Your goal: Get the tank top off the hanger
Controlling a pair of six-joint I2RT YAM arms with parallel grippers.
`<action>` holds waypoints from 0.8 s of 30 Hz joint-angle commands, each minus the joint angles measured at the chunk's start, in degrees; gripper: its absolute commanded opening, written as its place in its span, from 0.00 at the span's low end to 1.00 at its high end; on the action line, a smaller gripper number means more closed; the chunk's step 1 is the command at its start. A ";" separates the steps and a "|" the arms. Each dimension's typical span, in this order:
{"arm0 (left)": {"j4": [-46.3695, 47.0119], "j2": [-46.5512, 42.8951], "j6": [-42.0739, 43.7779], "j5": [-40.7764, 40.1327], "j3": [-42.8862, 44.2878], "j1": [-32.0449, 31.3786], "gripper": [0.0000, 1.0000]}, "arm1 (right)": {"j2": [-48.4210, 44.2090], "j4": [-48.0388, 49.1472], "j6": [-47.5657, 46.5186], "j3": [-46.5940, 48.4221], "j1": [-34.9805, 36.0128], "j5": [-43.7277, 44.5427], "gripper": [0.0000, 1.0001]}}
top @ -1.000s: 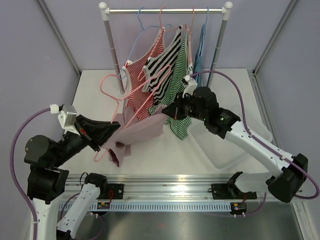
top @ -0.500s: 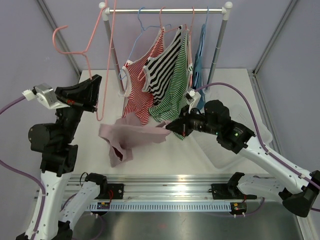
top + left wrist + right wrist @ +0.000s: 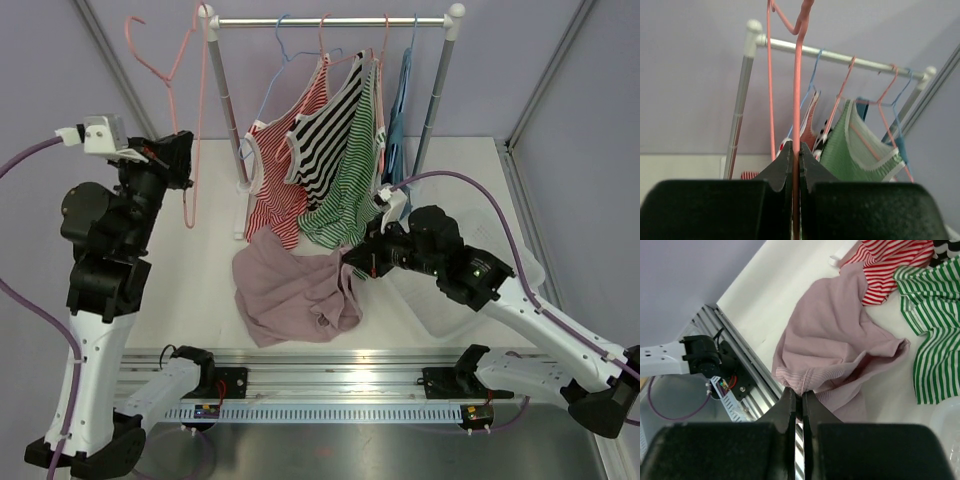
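Note:
The pink hanger [image 3: 196,95] is bare and held high at the left, beside the rack's left post. My left gripper [image 3: 181,160] is shut on its wire; in the left wrist view the wire [image 3: 797,95] runs up from between the closed jaws [image 3: 795,146]. The mauve tank top [image 3: 296,290] lies crumpled on the white table, off the hanger. My right gripper [image 3: 353,263] is shut on its right edge; in the right wrist view the ribbed hem [image 3: 805,378] is pinched at the fingertips [image 3: 801,390] and the rest of the tank top [image 3: 832,335] spreads out beyond.
A clothes rack [image 3: 330,20] at the back holds red-striped [image 3: 280,170], black-striped [image 3: 325,135], green-striped [image 3: 350,190] and blue [image 3: 400,100] tops on hangers. A clear bin [image 3: 510,280] sits at the right, under the right arm. A metal rail [image 3: 330,385] runs along the near edge.
My left arm swung the pink hanger up and to the left, out of the tank top. The tank top dropped and spread on the table, still held by my right gripper.

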 commanded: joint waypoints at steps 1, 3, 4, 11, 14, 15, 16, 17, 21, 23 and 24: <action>-12.16 1.60 2.62 2.55 -1.09 -0.17 0.00 | 1.61 -2.50 -2.54 0.03 0.70 2.89 0.07; -12.78 2.12 2.80 5.10 -2.59 -0.08 0.00 | 1.96 -1.80 -2.54 -1.73 0.87 2.10 0.12; -13.04 2.73 3.06 5.98 -2.95 -0.08 0.00 | 1.88 -1.19 -2.63 -2.17 0.88 2.10 0.21; -16.12 14.15 3.76 9.67 6.69 -0.08 0.00 | 0.47 -0.39 -2.54 -4.63 0.88 2.28 1.00; -17.88 20.65 4.56 8.10 14.24 -0.08 0.00 | -0.67 -0.39 -2.37 -5.34 0.88 1.84 0.99; -18.05 22.15 4.73 7.92 15.76 -0.08 0.00 | -0.93 -0.48 -2.28 -5.43 0.88 1.58 0.99; -18.06 23.38 4.73 7.66 16.99 -0.08 0.00 | -1.46 -0.56 -2.19 -5.69 0.79 1.23 0.99; -17.97 25.74 4.91 7.39 19.44 -0.08 0.00 | -1.64 -0.56 -2.19 -5.87 0.87 0.96 1.00; -15.34 29.10 5.17 7.30 22.62 0.01 0.00 | -2.52 -0.48 -2.01 -6.83 0.88 0.78 0.99; -14.46 31.03 4.91 7.30 23.76 0.36 0.00 | -2.34 -0.04 -2.01 -7.19 0.88 0.69 0.99; -14.02 32.08 4.82 7.30 25.77 0.53 0.00 | -1.82 0.14 -2.01 -7.19 0.79 0.61 1.00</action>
